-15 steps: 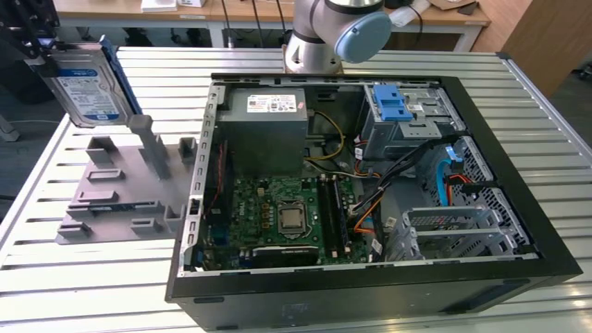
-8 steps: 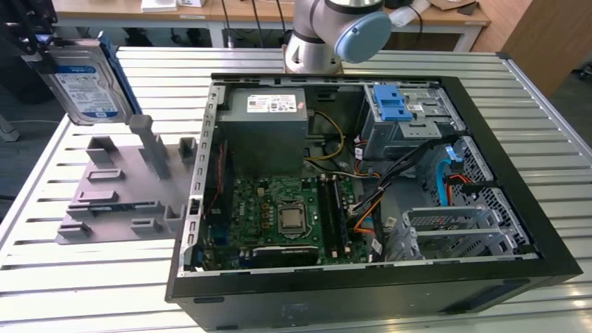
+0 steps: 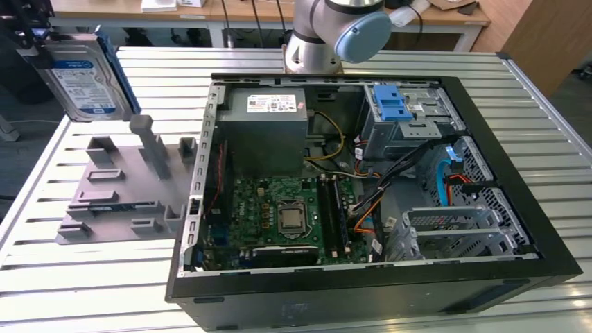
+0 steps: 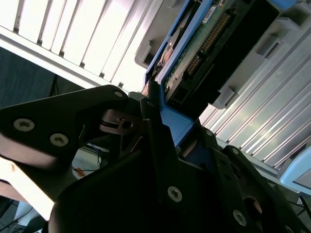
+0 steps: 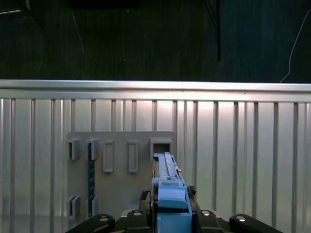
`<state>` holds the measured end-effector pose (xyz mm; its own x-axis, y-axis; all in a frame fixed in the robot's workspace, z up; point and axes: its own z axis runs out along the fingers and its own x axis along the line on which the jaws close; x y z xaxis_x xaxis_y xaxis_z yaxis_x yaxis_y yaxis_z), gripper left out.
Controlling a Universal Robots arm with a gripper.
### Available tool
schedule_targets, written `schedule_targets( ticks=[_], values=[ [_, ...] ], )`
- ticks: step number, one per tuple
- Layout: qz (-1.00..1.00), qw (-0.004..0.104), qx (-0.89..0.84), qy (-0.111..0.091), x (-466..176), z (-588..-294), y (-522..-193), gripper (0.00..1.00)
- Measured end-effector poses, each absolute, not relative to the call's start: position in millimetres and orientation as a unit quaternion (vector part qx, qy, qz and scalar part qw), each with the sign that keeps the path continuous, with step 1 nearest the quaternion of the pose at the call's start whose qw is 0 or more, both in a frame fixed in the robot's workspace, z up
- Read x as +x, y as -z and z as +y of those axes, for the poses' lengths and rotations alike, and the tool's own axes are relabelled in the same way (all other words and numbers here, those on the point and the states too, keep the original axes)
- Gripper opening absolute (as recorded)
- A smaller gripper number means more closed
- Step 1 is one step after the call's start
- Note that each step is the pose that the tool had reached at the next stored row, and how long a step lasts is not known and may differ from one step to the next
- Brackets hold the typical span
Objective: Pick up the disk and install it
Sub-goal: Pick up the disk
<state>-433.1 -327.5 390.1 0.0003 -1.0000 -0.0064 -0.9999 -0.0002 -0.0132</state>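
The disk (image 3: 86, 80), a flat metal drive with a blue-and-white label and blue rails, hangs upright in the air at the exterior view's far left. My gripper (image 3: 39, 47) is shut on its upper end. It is above and behind the grey slotted holder (image 3: 120, 187) and clear of it. The first wrist view looks along the disk's blue rail (image 5: 170, 191), held between my gripper's (image 5: 171, 216) black fingers with the holder (image 5: 119, 184) below. The second wrist view shows the disk's circuit-board side (image 4: 209, 43) clamped in my gripper (image 4: 165, 121).
An open black computer case (image 3: 518, 208) lies on the slatted metal table (image 3: 55, 291). Inside are a grey drive bay with a blue latch (image 3: 398, 111), a grey power-supply box (image 3: 263, 125), a green motherboard (image 3: 287, 215) and loose cables. The arm's base (image 3: 319, 41) stands behind the case.
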Motion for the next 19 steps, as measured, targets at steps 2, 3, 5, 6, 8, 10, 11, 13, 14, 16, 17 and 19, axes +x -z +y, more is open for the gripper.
schedule_targets(
  ticks=[2, 3, 5, 6, 8, 10, 11, 13, 14, 16, 17, 19],
  values=[
    [0.707, 0.007, -0.707, 0.002, -433, -327, -392, 0.36],
    [0.707, 0.007, -0.707, 0.002, -433, -327, -393, 0.36],
    [0.707, 0.007, -0.707, 0.002, -433, -327, -395, 0.36],
    [0.707, 0.007, -0.707, 0.002, -433, -327, -396, 0.36],
    [0.707, 0.007, -0.707, 0.002, -433, -327, -398, 0.36],
    [0.707, 0.007, -0.707, 0.002, -433, -327, -400, 0.36],
    [0.707, 0.007, -0.707, 0.002, -433, -327, -401, 0.36],
    [0.707, 0.007, -0.707, 0.002, -433, -327, -403, 0.36],
    [0.707, 0.007, -0.707, 0.002, -433, -327, -404, 0.36],
    [0.707, 0.007, -0.707, 0.002, -433, -327, -406, 0.36],
    [0.707, 0.007, -0.707, 0.002, -433, -327, -407, 0.36],
    [0.707, 0.007, -0.707, 0.002, -433, -327, -410, 0.36]
  ],
)
